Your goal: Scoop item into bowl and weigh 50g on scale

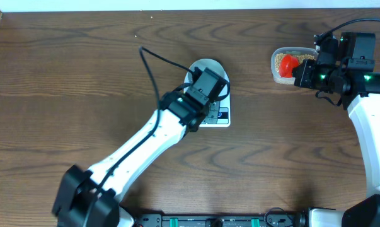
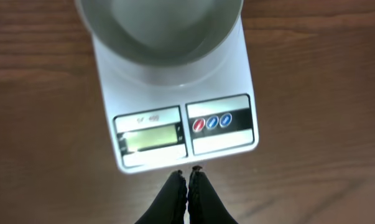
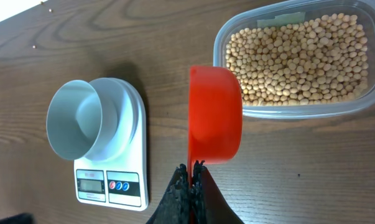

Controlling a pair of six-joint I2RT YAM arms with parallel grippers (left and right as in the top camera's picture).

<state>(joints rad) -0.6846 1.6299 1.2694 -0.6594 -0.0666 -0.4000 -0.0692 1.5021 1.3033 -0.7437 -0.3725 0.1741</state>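
Right wrist view: the right claw (image 3: pixel 190 169), pinched shut on a red scoop (image 3: pixel 215 115), has the beans (image 3: pixel 299 59) in a clear tub (image 3: pixel 287 111) ahead-right and the bowl (image 3: pixel 75 121) on the scale (image 3: pixel 128 180) ahead-left, while the left claw (image 2: pixel 188 177), closed on nothing, hovers just short of the scale.

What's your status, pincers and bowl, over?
Left pincer shut, empty, at scale front. Right pincer shut on red scoop at tub of beans. Bowl on scale, empty. Nothing in the way.
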